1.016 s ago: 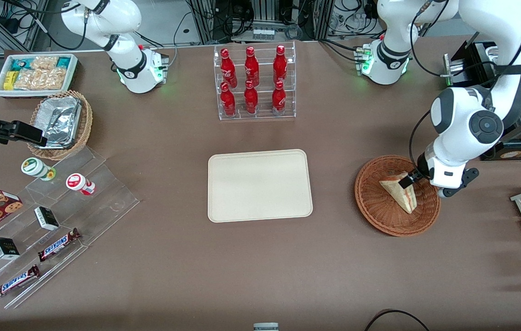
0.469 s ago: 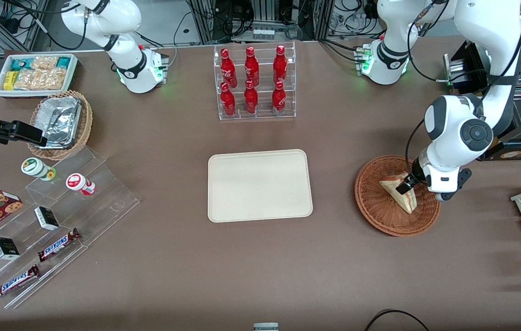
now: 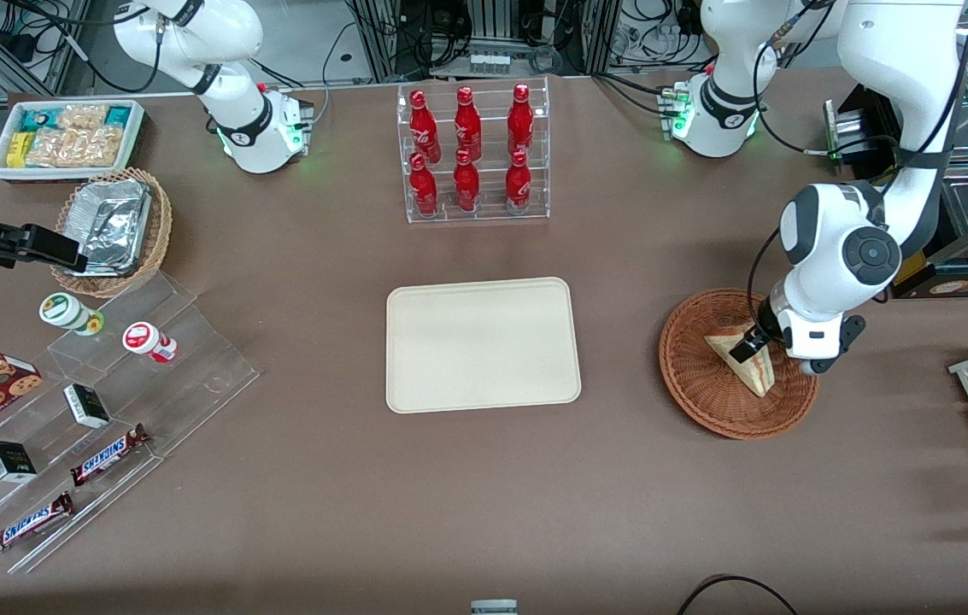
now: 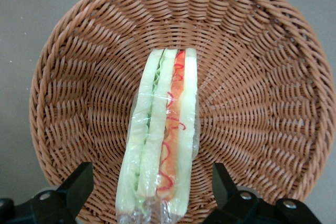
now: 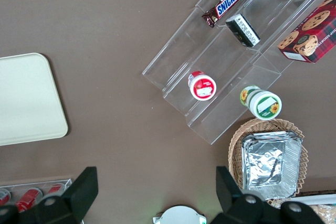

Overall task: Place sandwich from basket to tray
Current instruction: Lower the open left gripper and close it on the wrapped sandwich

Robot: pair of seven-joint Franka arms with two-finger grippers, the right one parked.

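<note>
Well, from the front, the gripper [image 3: 747, 344] hangs low over the basket [image 3: 697, 376], right at the sandwich [image 3: 744, 366], which lies inside roughly in the middle. The tray [image 3: 483, 344] waits bare, well apart toward the table's middle.

From the left wrist, the fingers [image 4: 79, 187] stand spread wide, either side of the sandwich [image 4: 163, 140], gripping nothing, presumably lined up to pinch its flat bread faces.

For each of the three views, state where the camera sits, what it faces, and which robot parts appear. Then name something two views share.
Front view: high, facing both arms; gripper over sandwich in basket.
Left wrist view: looks down on sandwich in basket between open fingers.
Right wrist view: down on tray; parked fingers show.
Shared: tray, front and right wrist.
</note>
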